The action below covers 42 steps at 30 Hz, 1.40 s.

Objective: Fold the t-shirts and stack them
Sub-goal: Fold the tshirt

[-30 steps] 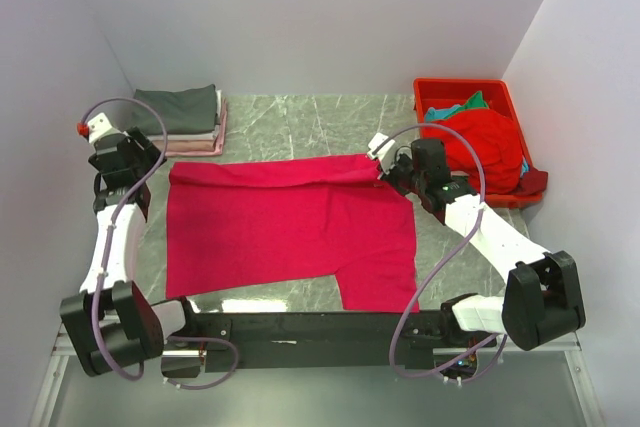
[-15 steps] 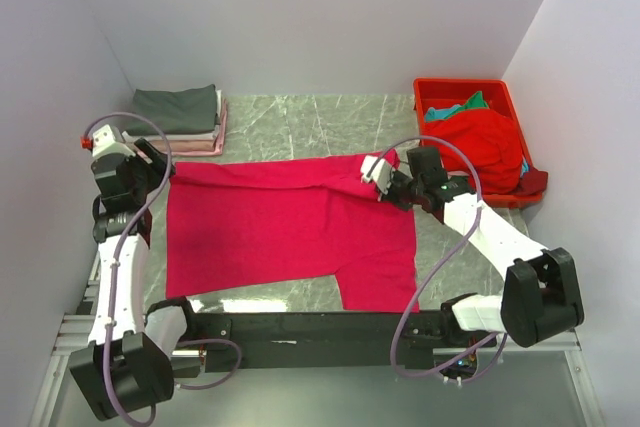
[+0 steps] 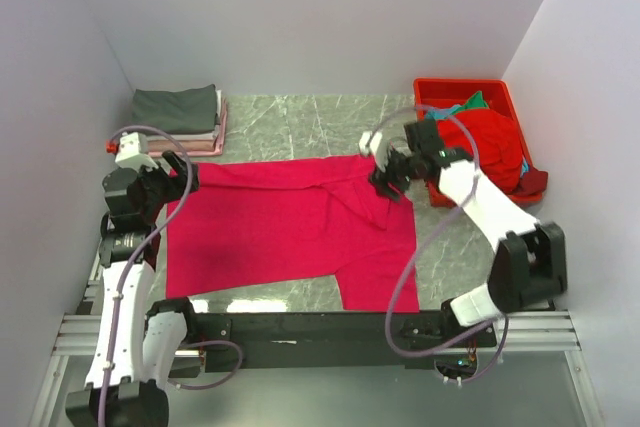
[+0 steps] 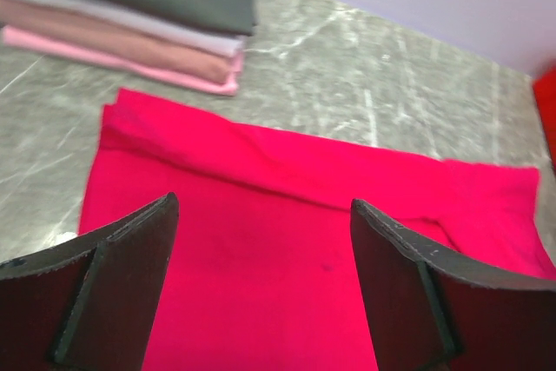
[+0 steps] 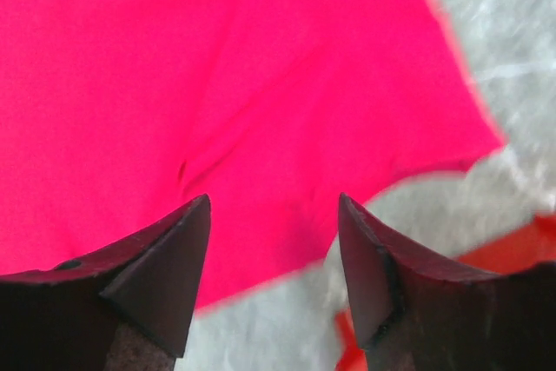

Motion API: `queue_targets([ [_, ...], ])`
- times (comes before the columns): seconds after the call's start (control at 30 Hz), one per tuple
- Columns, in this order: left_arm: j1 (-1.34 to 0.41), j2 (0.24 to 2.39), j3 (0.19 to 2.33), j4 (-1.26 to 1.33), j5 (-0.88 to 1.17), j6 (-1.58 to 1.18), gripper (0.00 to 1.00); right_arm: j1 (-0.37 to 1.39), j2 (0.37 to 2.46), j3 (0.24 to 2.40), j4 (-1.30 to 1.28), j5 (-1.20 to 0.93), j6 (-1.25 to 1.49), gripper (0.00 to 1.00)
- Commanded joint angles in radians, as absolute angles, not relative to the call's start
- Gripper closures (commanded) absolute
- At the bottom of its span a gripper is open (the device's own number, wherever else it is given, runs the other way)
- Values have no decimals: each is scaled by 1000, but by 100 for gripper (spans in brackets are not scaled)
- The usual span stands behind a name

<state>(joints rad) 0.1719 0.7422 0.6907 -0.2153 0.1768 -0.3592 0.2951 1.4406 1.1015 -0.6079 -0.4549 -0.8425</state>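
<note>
T-shirt (image 3: 280, 232), crimson-pink, on marbled table (image 3: 300, 122)

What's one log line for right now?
crimson shirt: spread out | left gripper: open, empty | right gripper: open, empty | folded stack: far left corner

From my seat, the right wrist view blurs the crimson shirt (image 5: 261, 84) and leaves the bin (image 5: 521, 254) a red smear at its edge, the left wrist view crops the folded stack (image 4: 130, 6) at the top, and overhead the teal shirt (image 3: 466, 104) lies mostly buried under the red shirt (image 3: 490, 142).
</note>
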Motion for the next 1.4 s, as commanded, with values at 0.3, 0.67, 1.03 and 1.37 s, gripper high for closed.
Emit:
queue_targets([
  [0.3, 118, 684, 692, -212, 189, -314, 15, 291, 2009, 1540, -735, -542, -381, 43],
  [0.67, 117, 681, 689, -206, 204, -321, 15, 291, 2115, 1605, -750, -575, -345, 44],
  [1.03, 117, 690, 687, -204, 206, -321, 15, 310, 2158, 1640, -772, -610, -351, 50],
  [1.37, 118, 693, 689, -203, 206, -322, 15, 324, 2143, 1646, -779, -604, -367, 61],
])
